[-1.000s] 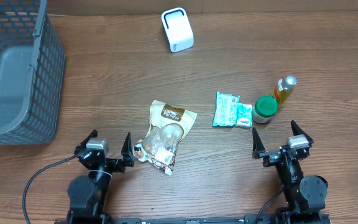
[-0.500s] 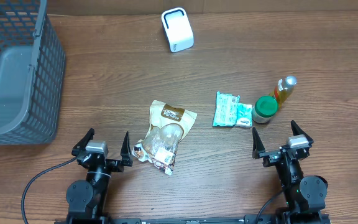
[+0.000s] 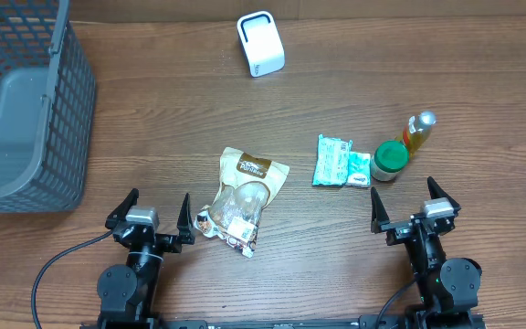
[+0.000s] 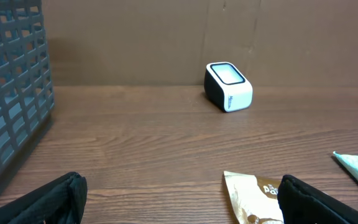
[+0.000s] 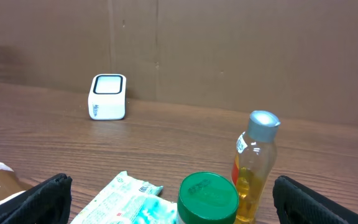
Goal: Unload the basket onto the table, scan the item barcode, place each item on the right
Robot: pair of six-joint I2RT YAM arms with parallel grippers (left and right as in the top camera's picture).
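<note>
Both arms sit at the near edge of the tabletop (image 3: 336,265), one toward each near corner. The left gripper (image 3: 161,197) stands wide with nothing between its fingers (image 4: 42,202). The right gripper (image 3: 402,192) is just as wide and also bare.

The snack bag (image 3: 242,196) lies flat near the middle of the tabletop, a little toward the near edge. It is just beside the left gripper's inner finger, and whether they touch is hard to tell from above. A white label with a barcode can be made out on it.

The small white box, probably the scanner (image 3: 260,43), stands at the far edge near its middle, well apart from the bag. Both wrist cameras see it against the back wall.

Toward the right edge a green packet (image 3: 334,160) lies flat. A green-lidded jar (image 3: 391,158) stands just beside it, and a bottle (image 3: 417,131) of yellow liquid with a silver cap stands upright close behind the jar.

A grey mesh basket (image 3: 26,100) fills the far left corner.
</note>
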